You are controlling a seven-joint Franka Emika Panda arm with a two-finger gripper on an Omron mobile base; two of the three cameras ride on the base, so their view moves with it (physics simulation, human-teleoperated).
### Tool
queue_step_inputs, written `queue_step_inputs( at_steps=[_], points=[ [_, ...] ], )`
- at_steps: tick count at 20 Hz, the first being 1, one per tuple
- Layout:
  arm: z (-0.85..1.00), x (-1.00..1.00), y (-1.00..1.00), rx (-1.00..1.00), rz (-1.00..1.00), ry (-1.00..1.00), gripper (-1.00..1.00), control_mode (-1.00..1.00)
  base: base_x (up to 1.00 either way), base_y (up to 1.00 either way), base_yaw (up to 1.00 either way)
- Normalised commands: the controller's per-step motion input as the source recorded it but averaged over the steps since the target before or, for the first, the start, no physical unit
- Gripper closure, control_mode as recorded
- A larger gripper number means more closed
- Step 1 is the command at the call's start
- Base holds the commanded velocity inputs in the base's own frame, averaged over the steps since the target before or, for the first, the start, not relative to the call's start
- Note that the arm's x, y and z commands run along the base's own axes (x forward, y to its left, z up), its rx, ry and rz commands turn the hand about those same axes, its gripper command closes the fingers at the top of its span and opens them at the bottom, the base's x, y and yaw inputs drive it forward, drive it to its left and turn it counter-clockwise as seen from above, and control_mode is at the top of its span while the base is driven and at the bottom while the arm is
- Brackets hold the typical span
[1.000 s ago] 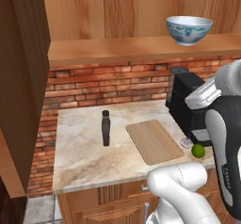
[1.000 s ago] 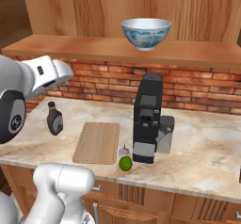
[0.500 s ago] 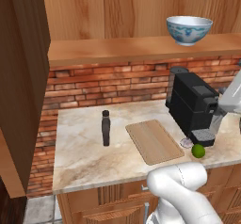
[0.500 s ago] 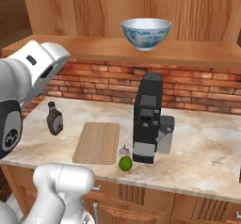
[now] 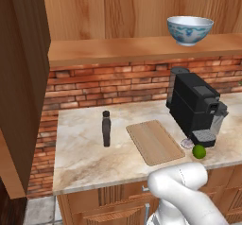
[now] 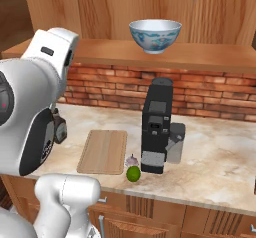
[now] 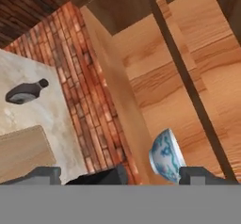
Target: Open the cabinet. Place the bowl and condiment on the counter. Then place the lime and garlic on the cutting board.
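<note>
Large wall cabinet (image 5: pixel 118 54) of warm brown wood: visible grain, satin finish. Round white bowl with blue pattern (image 5: pixel 190 30): glazed, glossy ceramic look. Beige-cream stone counter (image 5: pixel 85 158): marble-like veining, smooth. Flat light-wood cutting board (image 5: pixel 154 142): matt, fine grain. Black coffee machine (image 5: pixel 194 107): matt plastic look. Red brick backsplash (image 5: pixel 113 86): rough, matt.

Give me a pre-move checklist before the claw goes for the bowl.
1. Cabinet door open: ok, shelf exposed.
2. Bowl upright on the shelf: ok.
3. Claw open and empty: ok.
4. Claw lined up with bowl: cannot tell; in the hand view the bowl sits near one finger, not centred.
5. Condiment on the counter: ok.
6. Lime and garlic on the cutting board: not ok, both beside it by the coffee machine.
</note>
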Motion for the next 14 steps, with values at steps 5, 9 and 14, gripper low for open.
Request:
queue_step_inputs(
  at_steps=[5, 9, 14],
  points=[
    [0.08, 0.12, -0.10, -0.28, 0.12, -0.01, -1.00, -1.00, 0.00, 0.00, 0.00],
    [0.00, 0.39, 0.00, -0.24, 0.04, 0.00, -1.00, -1.00, 0.00, 0.00, 0.00],
    [0.00, 0.25, -0.05, -0.21, 0.00, -0.03, -1.00, -1.00, 0.00, 0.00, 0.00]
  ],
)
